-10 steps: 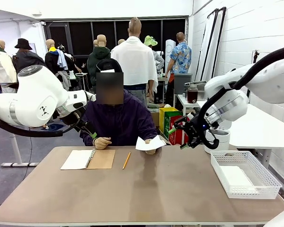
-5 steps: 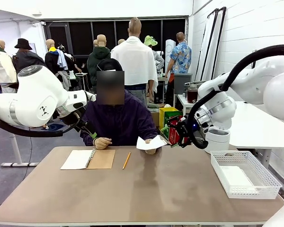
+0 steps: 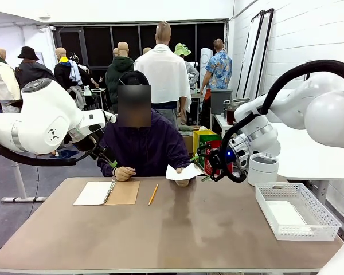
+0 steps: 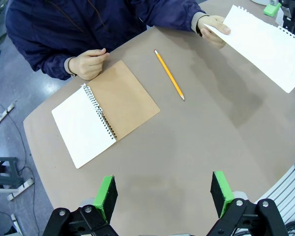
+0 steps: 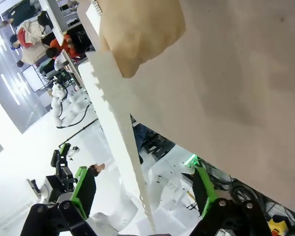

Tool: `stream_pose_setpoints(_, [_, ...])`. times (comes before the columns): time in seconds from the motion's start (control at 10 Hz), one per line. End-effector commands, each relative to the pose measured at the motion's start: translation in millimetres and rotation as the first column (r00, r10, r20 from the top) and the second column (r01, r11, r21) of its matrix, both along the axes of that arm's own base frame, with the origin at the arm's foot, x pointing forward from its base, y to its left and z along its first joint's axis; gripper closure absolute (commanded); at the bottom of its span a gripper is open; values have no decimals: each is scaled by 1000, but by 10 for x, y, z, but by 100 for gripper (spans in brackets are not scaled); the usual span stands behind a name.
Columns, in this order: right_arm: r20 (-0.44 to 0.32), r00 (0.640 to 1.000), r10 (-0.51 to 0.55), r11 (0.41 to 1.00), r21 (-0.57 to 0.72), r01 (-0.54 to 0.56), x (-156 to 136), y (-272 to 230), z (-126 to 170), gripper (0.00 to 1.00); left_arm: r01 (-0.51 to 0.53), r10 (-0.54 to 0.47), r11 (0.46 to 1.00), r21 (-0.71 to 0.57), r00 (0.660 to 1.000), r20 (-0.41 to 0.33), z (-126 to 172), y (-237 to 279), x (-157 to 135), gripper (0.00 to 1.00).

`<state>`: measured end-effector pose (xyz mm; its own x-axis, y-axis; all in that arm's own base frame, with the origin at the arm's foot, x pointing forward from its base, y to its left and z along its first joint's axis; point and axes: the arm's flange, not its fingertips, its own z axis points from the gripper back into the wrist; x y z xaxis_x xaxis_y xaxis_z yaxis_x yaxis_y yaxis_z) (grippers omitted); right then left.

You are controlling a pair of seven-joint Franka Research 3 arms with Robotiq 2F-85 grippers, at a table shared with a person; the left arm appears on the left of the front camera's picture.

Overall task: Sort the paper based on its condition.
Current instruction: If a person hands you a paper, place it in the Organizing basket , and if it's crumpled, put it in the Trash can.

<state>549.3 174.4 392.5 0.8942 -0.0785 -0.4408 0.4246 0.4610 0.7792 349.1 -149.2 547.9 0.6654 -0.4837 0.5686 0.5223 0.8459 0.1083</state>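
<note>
Right gripper (image 3: pixel 200 168), fingers spread wide and holding nothing, faces a sheet of paper (image 3: pixel 183 172) that a person holds out over the far edge of the table (image 3: pixel 218 229).

The sheet lies just to the left of my right gripper, lifted off the table by the person's hand (image 4: pixel 212 28) at its left end. Its long axis runs from that hand rightward toward me. My right wrist view meets the sheet edge-on, with the torn-hole edge lined up between my two spread fingers; I cannot tell whether it touches them. My left gripper (image 4: pixel 163 189), also spread and empty, hangs over the table's left half, looking down on a notebook (image 4: pixel 105 118) and a pencil (image 4: pixel 169 74), well apart from the sheet. The right arm is the nearer, and I judge a short reach leftward would put its fingers around the free end.
</note>
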Motion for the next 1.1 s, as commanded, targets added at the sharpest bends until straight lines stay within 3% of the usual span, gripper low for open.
stream_pose_setpoints(0.0, [-42, 999, -28, 998, 47, 30, 138, 45, 36, 0, 0, 0, 1000, -2, 1000, -2, 2, 5, 8, 0])
stream_pose_setpoints(0.1, [-40, 998, -53, 997, 52, 55, 151, 21, 28, 12, 0, 0, 1000, -2, 1000, -2, 2, 5, 8, 0])
stream_pose_setpoints(0.2, [-53, 995, -80, 996, 46, 82, 202, 9, 5, 32, 0, 0, 1000, -2, 1000, -2, 2, 5, 8, 0])
stream_pose_setpoints(0.3, [-61, 995, -79, 995, 49, 82, 219, 13, -9, 42, 0, 0, 1000, -2, 1000, -2, 2, 5, 8, 0])
stream_pose_setpoints(0.4, [-70, 995, -76, 996, 48, 79, 225, 12, -11, 42, 0, 0, 1000, -2, 1000, -2, 2, 5, 8, 0])
stream_pose_setpoints(0.7, [-89, 993, -76, 996, 48, 81, 237, 21, -22, 92, 0, 0, 1000, -2, 1000, -2, 2, 5, 8, 0])
stream_pose_setpoints(0.8, [-99, 993, -68, 996, 55, 73, 243, 28, -21, 100, 0, 0, 1000, -2, 1000, -2, 2, 5, 8, 0])
stream_pose_setpoints(1.0, [-97, 993, -67, 996, 47, 72, 238, 17, -25, 100, 0, 0, 1000, -2, 1000, -2, 2, 5, 8, 0])
